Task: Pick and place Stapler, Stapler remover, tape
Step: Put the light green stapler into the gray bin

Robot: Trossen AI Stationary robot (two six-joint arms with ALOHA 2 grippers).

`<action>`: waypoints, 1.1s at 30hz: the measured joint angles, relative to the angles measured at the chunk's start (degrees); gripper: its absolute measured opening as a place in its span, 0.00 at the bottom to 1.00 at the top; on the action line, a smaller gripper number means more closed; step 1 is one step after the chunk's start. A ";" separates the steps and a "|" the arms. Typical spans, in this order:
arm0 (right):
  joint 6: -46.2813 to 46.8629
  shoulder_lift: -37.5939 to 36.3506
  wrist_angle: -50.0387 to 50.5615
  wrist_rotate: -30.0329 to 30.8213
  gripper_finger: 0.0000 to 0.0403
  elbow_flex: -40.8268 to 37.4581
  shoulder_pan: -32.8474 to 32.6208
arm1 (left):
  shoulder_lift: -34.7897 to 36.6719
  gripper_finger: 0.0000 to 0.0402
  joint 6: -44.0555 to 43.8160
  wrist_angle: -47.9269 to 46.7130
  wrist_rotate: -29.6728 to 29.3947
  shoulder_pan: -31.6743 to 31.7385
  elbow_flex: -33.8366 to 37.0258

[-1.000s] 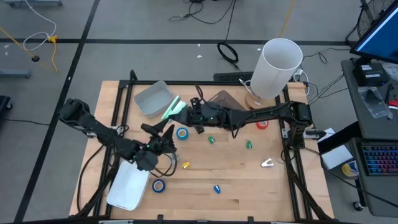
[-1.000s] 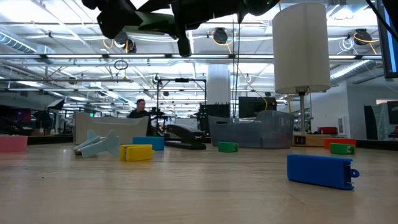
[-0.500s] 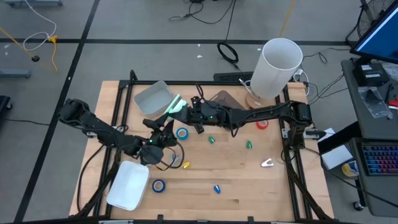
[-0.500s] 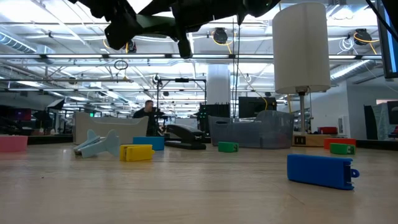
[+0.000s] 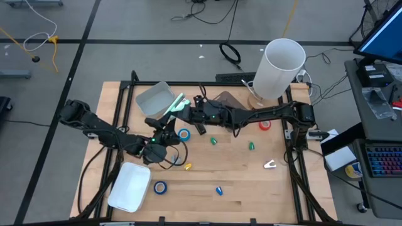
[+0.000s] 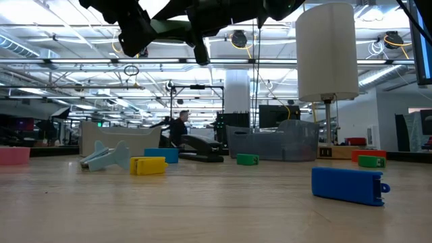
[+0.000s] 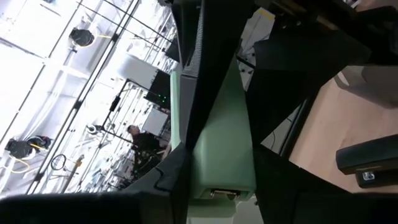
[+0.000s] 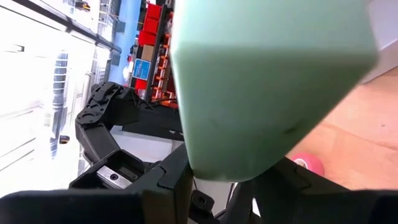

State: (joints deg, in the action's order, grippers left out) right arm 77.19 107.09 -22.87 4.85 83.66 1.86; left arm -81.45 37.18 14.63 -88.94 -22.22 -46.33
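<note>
Both the left gripper (image 5: 164, 129) and right gripper (image 5: 186, 110) are pinching the green stapler (image 5: 176, 106) over the counter (image 5: 239, 182), tape (image 5: 161, 187) rolls still waiting.

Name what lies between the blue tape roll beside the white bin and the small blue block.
Nothing: the high view shows bare table between tape roll and block.

Four tape rolls (image 5: 183, 134), three bins (image 5: 154, 99), two arms (image 5: 100, 130).
</note>
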 joint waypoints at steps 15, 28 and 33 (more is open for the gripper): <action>-4.63 0.00 -0.19 -1.91 0.51 0.00 0.01 | 0.00 0.34 0.26 -1.98 -0.64 -1.18 0.00; -8.93 0.00 0.33 -9.87 0.56 0.07 3.02 | 1.38 0.34 1.03 -4.38 -1.21 -1.58 0.04; -9.25 0.00 0.45 -13.29 0.56 0.07 3.77 | 2.08 0.34 0.20 -6.02 -1.18 -0.92 0.04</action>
State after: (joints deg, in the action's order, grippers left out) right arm 67.94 107.09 -22.41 -8.45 83.72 5.64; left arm -79.37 37.38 8.61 -90.11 -23.14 -46.28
